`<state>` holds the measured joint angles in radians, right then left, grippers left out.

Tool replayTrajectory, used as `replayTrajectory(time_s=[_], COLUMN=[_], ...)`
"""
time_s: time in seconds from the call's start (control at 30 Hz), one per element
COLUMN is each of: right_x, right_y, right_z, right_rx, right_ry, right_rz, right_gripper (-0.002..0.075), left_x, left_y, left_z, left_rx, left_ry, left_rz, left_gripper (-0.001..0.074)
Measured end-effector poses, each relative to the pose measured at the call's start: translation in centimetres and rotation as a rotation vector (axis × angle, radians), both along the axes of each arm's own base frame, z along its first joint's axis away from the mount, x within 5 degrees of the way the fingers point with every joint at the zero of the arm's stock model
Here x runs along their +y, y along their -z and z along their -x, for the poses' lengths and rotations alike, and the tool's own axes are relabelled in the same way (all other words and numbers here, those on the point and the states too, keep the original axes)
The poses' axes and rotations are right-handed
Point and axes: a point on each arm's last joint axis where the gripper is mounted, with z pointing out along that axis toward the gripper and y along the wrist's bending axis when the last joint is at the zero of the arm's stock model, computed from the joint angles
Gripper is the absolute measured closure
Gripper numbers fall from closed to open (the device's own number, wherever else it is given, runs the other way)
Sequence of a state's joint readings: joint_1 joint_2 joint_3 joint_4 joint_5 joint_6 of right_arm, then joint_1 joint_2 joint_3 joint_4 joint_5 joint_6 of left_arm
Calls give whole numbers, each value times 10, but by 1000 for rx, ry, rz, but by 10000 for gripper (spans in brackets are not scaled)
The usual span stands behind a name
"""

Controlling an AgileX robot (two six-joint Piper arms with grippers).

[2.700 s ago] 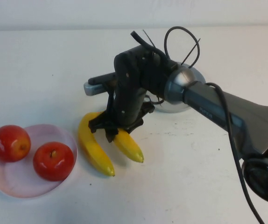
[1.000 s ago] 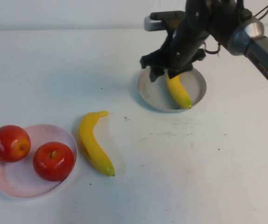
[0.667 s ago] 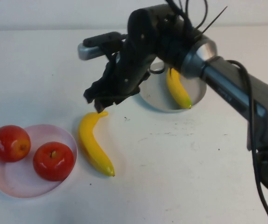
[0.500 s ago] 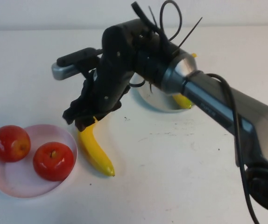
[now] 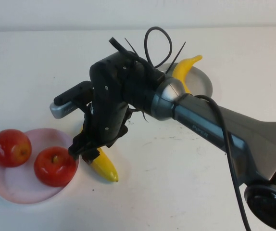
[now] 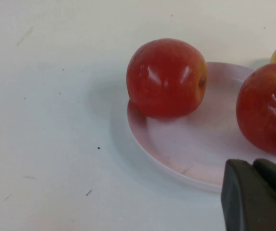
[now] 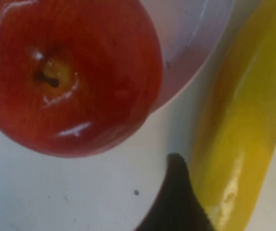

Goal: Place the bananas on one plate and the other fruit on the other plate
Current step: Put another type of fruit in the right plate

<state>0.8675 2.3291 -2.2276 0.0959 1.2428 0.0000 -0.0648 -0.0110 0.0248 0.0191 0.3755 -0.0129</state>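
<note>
Retrieval of the second banana is being attempted by the right gripper; whether its fingers are clamped cannot be told, and lifting toward the grey plate is being called for. The left gripper is being kept beside the pink plate, its fingers shut.

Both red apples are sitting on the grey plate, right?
Not quite. Both red apples sit on the pink plate, as the high view shows. The grey plate holds a banana. The right gripper is at the other banana.

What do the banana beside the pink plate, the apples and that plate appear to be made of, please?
Banana under the right gripper: probably plastic, smooth with glare streaks. Apples: likely plastic too, glossy with sharp highlights. Pink plate: matte, perhaps plastic or ceramic. Left gripper hovers beside it.
</note>
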Motion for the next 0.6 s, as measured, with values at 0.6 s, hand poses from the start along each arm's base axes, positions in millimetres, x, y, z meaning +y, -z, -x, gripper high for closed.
replayTrajectory(time_s=[0.6], right_x=[5], right_y=[34], right_z=[-4], right_rx=[40], right_ry=[0], right_rz=[51], right_gripper=[271], left_x=[0], left_y=[0], left_z=[0], left_rx=[0], left_ry=[0], left_rz=[0], left_gripper=[733])
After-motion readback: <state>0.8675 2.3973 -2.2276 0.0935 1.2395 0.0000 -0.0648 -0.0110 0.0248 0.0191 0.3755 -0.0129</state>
